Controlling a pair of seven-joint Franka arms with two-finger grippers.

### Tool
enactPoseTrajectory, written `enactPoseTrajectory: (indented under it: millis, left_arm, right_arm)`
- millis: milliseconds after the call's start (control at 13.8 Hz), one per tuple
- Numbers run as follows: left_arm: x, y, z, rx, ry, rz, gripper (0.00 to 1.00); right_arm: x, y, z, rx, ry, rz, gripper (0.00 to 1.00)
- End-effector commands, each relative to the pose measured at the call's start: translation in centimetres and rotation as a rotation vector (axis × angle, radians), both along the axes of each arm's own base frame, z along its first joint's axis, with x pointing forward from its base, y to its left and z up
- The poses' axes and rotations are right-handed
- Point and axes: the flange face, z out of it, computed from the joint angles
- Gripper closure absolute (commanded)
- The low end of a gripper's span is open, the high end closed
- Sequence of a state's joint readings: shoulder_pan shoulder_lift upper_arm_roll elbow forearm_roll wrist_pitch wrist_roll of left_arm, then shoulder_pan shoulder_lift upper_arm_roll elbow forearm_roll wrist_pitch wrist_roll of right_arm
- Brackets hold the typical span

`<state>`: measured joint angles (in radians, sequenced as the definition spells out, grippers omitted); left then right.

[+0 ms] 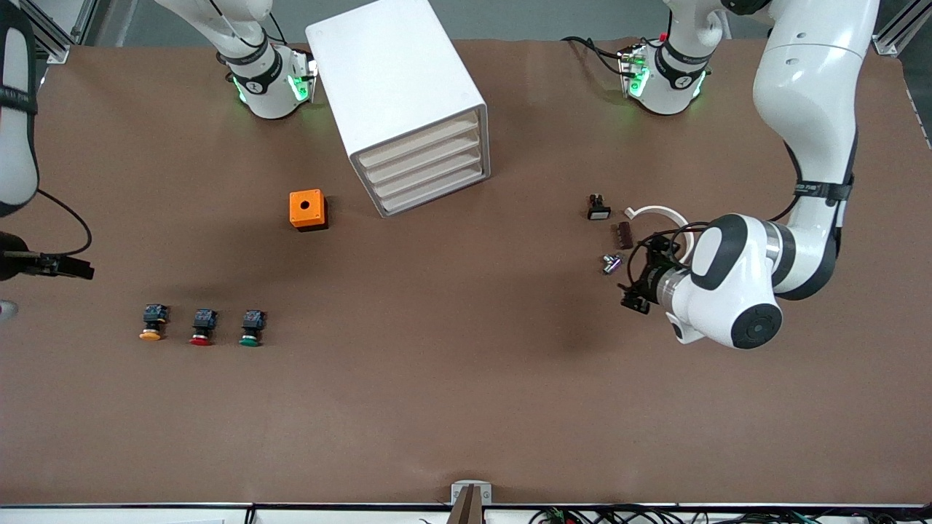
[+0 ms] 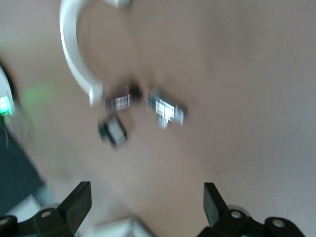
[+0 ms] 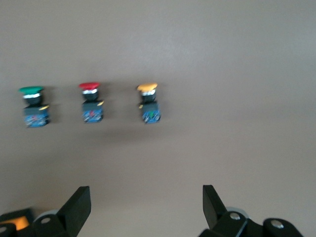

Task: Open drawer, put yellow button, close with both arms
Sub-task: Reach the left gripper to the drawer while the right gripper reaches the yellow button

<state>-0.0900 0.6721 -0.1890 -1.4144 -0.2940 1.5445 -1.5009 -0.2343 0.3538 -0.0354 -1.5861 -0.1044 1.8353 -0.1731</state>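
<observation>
The cabinet (image 1: 408,102) stands on the brown table (image 1: 466,407) between the two arm bases, and serves as the reference for all positions below. The drawer (image 1: 419,140) is the uppermost of its four drawers; all four fronts sit flush with the cabinet face, so the drawer is closed. An orange box (image 1: 308,209) with a round hole in its top lies just beside the cabinet's front corner, toward the right arm's end of the table. Three push buttons lie in a row well apart from the cabinet, nearer to the front camera and toward the right arm's end: the yellow button (image 1: 152,322) is outermost, the red button (image 1: 203,327) is in the middle, and the green button (image 1: 252,327) is closest to the cabinet. The right gripper (image 3: 146,202) hangs over the table close to this row with its jaws spread wide and nothing between them. Toward the left arm's end from the cabinet lies a cluster of small parts, including a white curved piece (image 1: 664,214) and a silver part (image 1: 611,263). The left gripper (image 1: 637,295) hovers over the table beside this cluster, jaws fully apart and holding nothing.
</observation>
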Motion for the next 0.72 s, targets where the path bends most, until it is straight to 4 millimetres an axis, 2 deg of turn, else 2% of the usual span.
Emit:
enactPoseTrajectory:
  millis: [0, 145, 217, 290, 435, 507, 652]
  left_arm:
    - [-1.3, -4.5, -1.1, -0.066, 0.169, 0.135, 0.00]
    - [-2.9, -8.7, -2.9, 0.007, 0.297, 0.253, 0.00]
    - [-4.4, -11.8, -3.7, 0.051, 0.368, 0.296, 0.00]
    - [-5.3, -13.7, -4.4, 0.087, 0.412, 0.324, 0.01]
    - [-6.9, -17.1, -4.0, 0.112, 0.496, 0.385, 0.19]
    - [-7.3, -18.1, -3.6, 0.103, 0.529, 0.408, 0.26]
    - [-9.2, -21.9, -2.7, 0.074, 0.619, 0.431, 0.29]
  right_arm:
    - [1.3, -1.3, -4.6, -0.002, 0.003, 0.031, 0.00]
    - [2.1, -1.4, -8.6, 0.004, 0.008, 0.035, 0.00]
    - [2.3, -1.4, -10.3, 0.006, 0.006, 0.035, 0.00]
    - [2.5, -1.4, -11.1, 0.006, -0.001, 0.035, 0.00]
    - [3.1, -1.3, -13.5, 0.004, -0.019, 0.044, 0.00]
    - [3.2, -1.4, -14.7, 0.004, -0.031, 0.046, 0.00]
    - [3.6, -1.5, -17.1, 0.002, -0.049, 0.053, 0.00]
